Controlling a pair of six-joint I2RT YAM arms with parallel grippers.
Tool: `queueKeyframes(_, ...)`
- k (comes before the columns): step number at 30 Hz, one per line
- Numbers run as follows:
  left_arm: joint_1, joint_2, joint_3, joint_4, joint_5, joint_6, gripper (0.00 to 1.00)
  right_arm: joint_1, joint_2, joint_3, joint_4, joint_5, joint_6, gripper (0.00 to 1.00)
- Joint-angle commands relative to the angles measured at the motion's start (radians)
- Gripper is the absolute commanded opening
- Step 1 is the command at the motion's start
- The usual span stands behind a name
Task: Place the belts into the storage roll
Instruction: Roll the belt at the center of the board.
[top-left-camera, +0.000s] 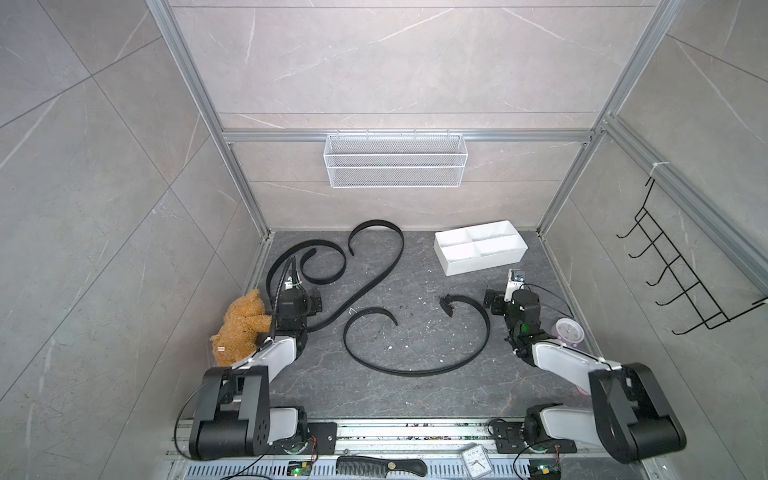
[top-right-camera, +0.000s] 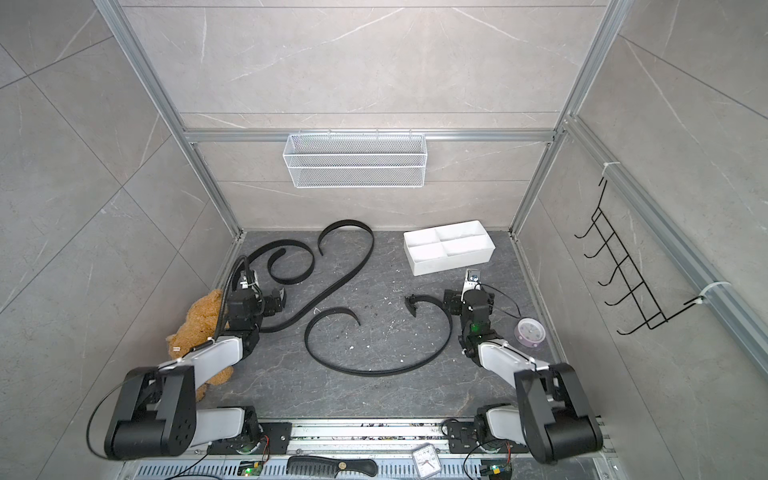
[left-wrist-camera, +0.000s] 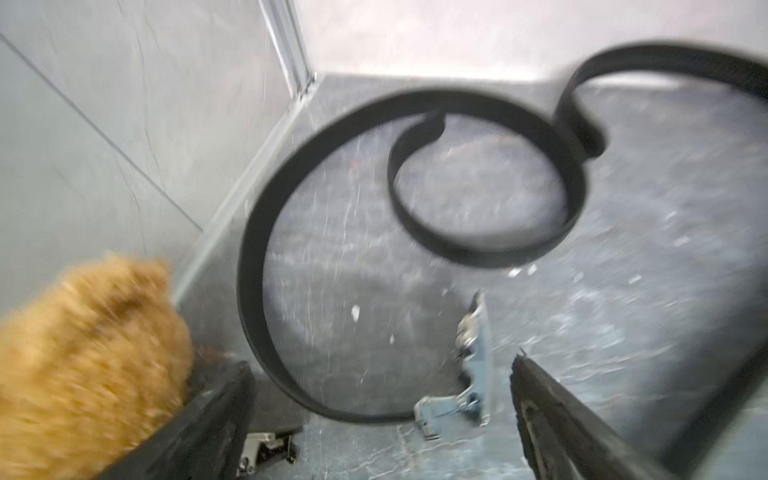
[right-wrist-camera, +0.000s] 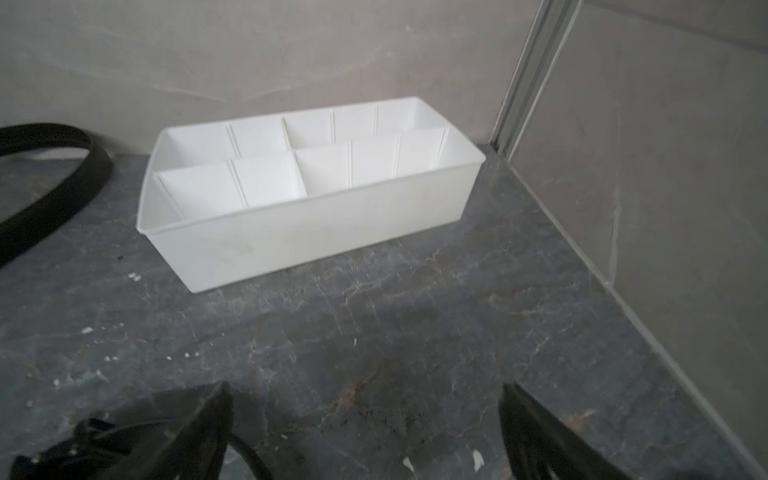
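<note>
Three black belts lie on the dark floor in both top views: a coiled belt (top-left-camera: 322, 281) at the far left, a long S-shaped belt (top-left-camera: 400, 245) to the right of it, and a wide curved belt (top-left-camera: 415, 372) at the front centre. My left gripper (top-left-camera: 318, 301) is open by the coiled belt. In the blurred left wrist view its silver buckle (left-wrist-camera: 465, 374) lies on the floor between the fingers of the left gripper (left-wrist-camera: 382, 361). The white storage roll (top-left-camera: 482, 266) stands empty at the back right. My right gripper (right-wrist-camera: 365, 386) is open over bare floor, facing the storage roll (right-wrist-camera: 316, 232).
A brown teddy bear (top-left-camera: 243, 328) sits against the left wall beside my left arm. A white wire basket (top-left-camera: 395, 160) hangs on the back wall and a black hook rack (top-left-camera: 681, 274) on the right wall. A small round clock (top-left-camera: 568, 331) lies near my right arm.
</note>
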Motion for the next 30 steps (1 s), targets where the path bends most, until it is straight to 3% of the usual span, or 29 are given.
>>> queueKeyframes(1, -0.104, -0.095, 0.127, -0.353, -0.032, -0.013, 0.97, 0.064, -0.061, 0.145, -0.48, 0.08, 0.101, 1.0)
queueKeyframes(7, -0.348, -0.057, 0.323, -0.786, -0.061, -0.206, 0.97, 0.194, -0.001, 0.388, -1.033, 0.083, 0.329, 1.0)
queueKeyframes(11, -0.374, 0.023, 0.392, -0.932, -0.015, -0.302, 0.97, 0.23, -0.044, 0.393, -1.181, -0.028, 0.506, 0.99)
queueKeyframes(17, -0.375, 0.108, 0.458, -0.943, 0.09, -0.207, 0.96, 0.297, -0.132, 0.324, -1.272, -0.173, 0.779, 0.92)
queueKeyframes(23, -0.401, 0.241, 0.562, -1.002, 0.122, -0.117, 0.9, 0.374, -0.145, 0.202, -1.208, -0.203, 0.942, 0.92)
queueKeyframes(26, -0.464, 0.281, 0.609, -1.036, 0.111, -0.158, 0.87, 0.387, -0.139, 0.194, -1.195, -0.199, 0.946, 0.92)
queueKeyframes(30, -0.554, 0.345, 0.641, -1.025, 0.154, -0.318, 0.81, 0.389, -0.112, 0.231, -1.205, -0.187, 0.899, 0.92)
